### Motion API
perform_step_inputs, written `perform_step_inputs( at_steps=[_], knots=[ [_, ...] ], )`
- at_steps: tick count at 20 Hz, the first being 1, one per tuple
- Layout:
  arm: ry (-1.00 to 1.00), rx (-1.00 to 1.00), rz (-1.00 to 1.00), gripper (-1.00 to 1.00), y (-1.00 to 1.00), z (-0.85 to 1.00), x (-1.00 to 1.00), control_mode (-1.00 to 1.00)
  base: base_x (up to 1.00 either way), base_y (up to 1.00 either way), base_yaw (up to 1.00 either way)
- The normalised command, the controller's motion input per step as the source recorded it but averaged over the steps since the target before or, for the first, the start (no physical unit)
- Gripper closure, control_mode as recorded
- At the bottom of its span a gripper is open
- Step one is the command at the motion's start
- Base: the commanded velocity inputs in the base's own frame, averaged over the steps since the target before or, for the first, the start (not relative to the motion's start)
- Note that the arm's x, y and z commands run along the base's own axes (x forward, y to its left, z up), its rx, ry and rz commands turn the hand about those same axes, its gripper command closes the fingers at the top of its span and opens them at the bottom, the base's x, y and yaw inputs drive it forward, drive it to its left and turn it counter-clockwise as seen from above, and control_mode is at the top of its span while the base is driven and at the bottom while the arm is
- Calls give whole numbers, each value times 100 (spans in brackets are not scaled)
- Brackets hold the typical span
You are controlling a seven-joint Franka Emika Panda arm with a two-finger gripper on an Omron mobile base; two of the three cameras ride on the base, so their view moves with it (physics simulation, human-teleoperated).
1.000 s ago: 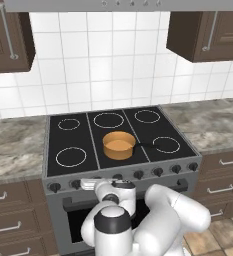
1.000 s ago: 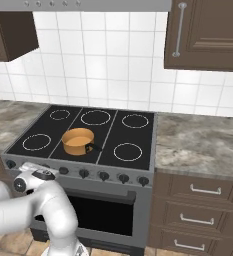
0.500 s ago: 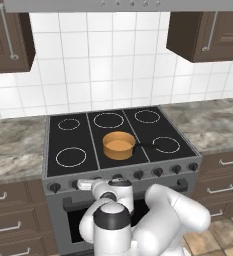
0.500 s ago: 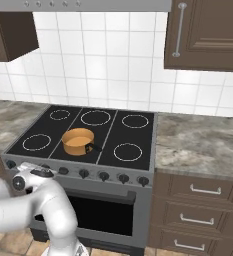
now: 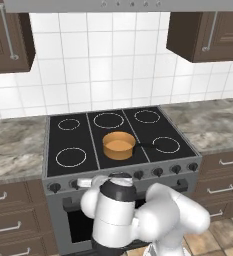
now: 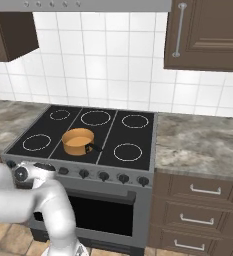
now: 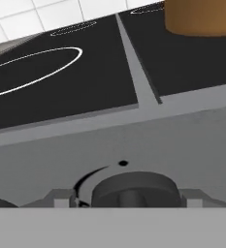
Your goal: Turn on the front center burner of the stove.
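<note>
The stove (image 5: 119, 150) stands between two stretches of marbled tabletop (image 6: 203, 142), under the white tiled wall, its black cooktop marked with white rings. An orange pot (image 5: 119, 145) sits on the front center ring, its dark handle pointing right. Along the stove's front panel runs a row of black knobs. In the hand view one knob (image 7: 134, 189) lies right before the pincer (image 7: 126, 199), whose two grey tips stand wide, one at each side of the knob, apparently not yet pressing it.
</note>
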Motion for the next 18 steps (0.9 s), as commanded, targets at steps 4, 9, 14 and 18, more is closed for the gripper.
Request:
perform_step_inputs(
  at_steps=[4, 9, 14, 18],
  knots=[
    [13, -9, 0, 100, 24, -13, 11, -100, 0, 0, 0],
    [9, -38, 0, 100, 47, -30, 0, -100, 0, 0, 0],
    [1, -63, 0, 100, 79, -45, 0, -100, 0, 0, 0],
    [0, -66, 0, 100, 98, -15, 0, -100, 0, 0, 0]
  ],
)
